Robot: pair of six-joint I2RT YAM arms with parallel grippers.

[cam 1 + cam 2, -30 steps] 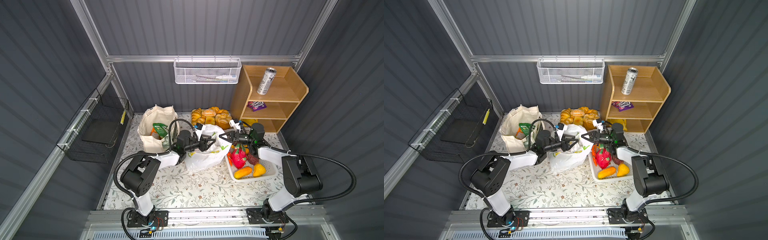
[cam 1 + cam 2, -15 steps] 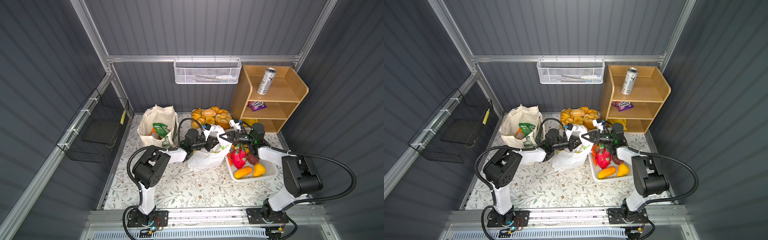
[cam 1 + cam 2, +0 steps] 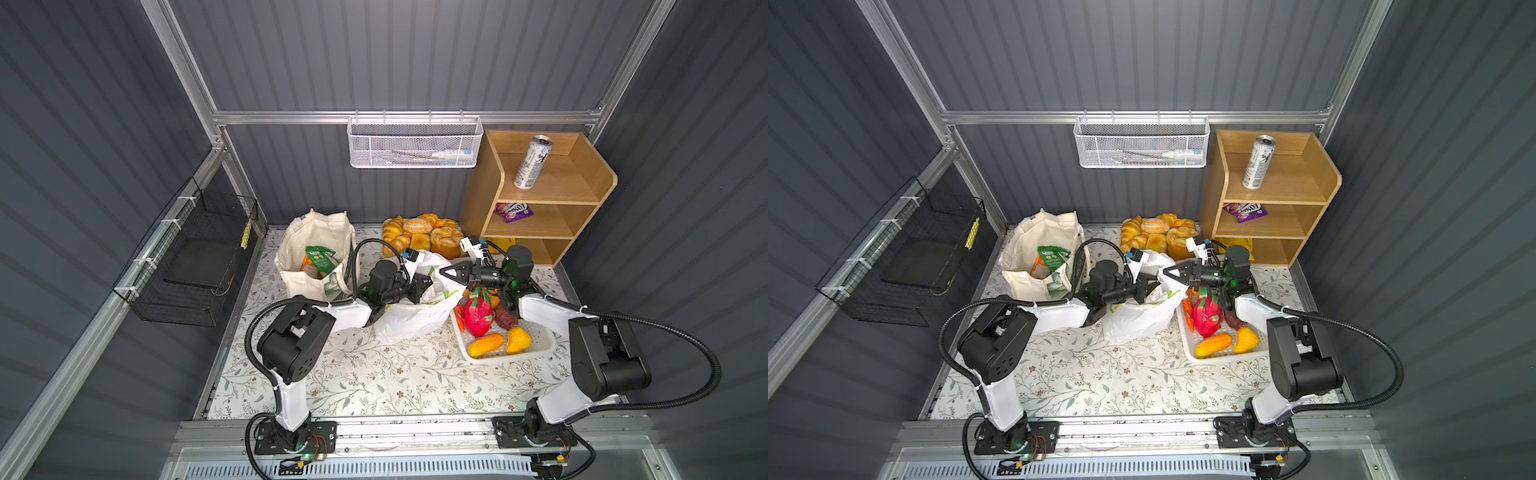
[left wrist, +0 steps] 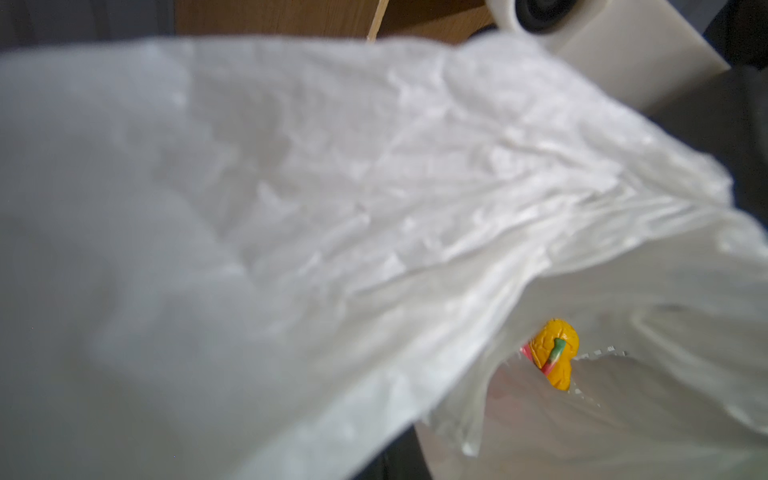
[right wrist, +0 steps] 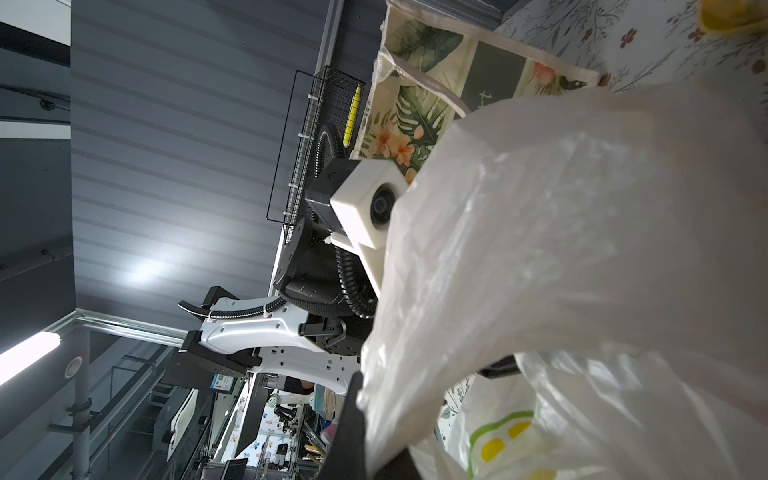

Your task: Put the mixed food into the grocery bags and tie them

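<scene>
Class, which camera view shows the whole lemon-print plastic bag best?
A top view: the plastic bag is seen almost whole, in both top views alike. The left wrist view fills with blurred white film; the right wrist view shows the bag only as stretched film and some lemon print.

The white plastic bag point(image 3: 409, 318), printed with lemon slices, slumps crumpled on the floral mat point(image 3: 374, 374) at centre with its top edges lifted. A small orange-yellow item point(image 4: 555, 353) shows inside. To its left the cream canvas tote point(image 3: 299, 249) stands open, a green packet point(image 3: 319, 257) within. The silver-and-black can point(image 3: 532, 163) stands upright on the wooden shelf's point(image 3: 598, 183) top tier. A purple packet point(image 3: 514, 210) lies on the tier below.
</scene>
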